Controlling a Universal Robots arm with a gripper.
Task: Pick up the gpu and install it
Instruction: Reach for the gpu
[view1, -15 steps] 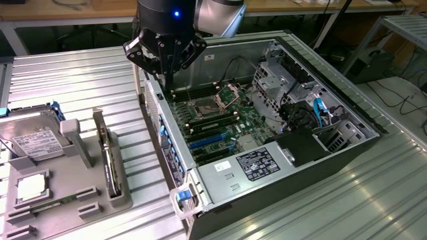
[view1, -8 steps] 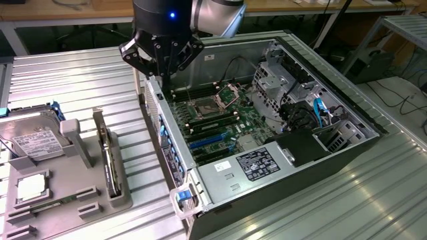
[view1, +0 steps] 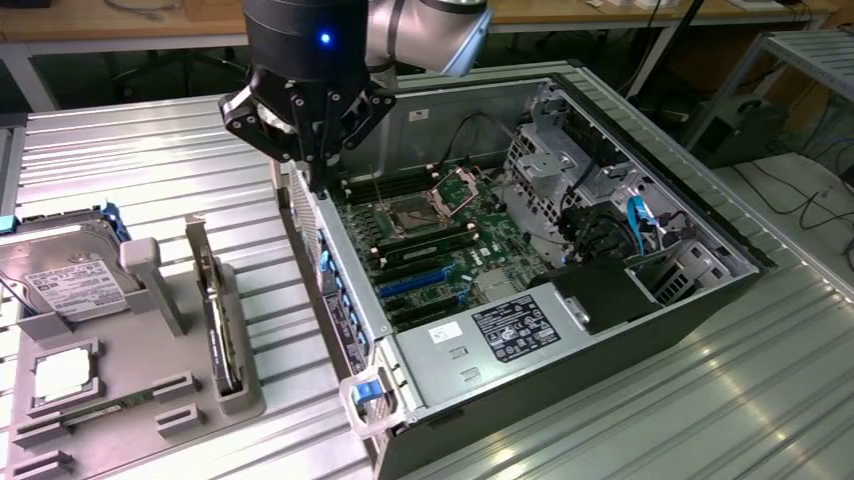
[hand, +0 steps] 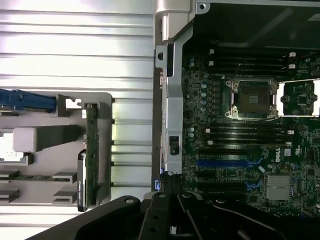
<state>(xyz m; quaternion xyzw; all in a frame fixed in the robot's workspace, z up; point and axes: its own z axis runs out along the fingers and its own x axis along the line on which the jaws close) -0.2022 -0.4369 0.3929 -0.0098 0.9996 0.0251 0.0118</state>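
Note:
The gpu (view1: 218, 318) stands on edge in a slot of the grey holder (view1: 140, 350) at the exterior view's left, a thin black card with a metal bracket. In the wrist view the gpu (hand: 90, 157) sits in the same holder, apart from the fingers. My gripper (view1: 311, 160) hangs above the open computer case's left wall, to the right of the holder. Its fingers (hand: 170, 182) are shut with nothing between them. The blue expansion slots (view1: 416, 285) on the motherboard lie bare.
A silver hard drive (view1: 64, 275), a processor chip (view1: 60, 375) and a memory stick (view1: 110, 407) share the holder. The open case (view1: 334, 300) holds a processor socket (hand: 252, 98), a power supply (view1: 514, 330) and cables (view1: 641, 225). Ribbed metal table lies between holder and case.

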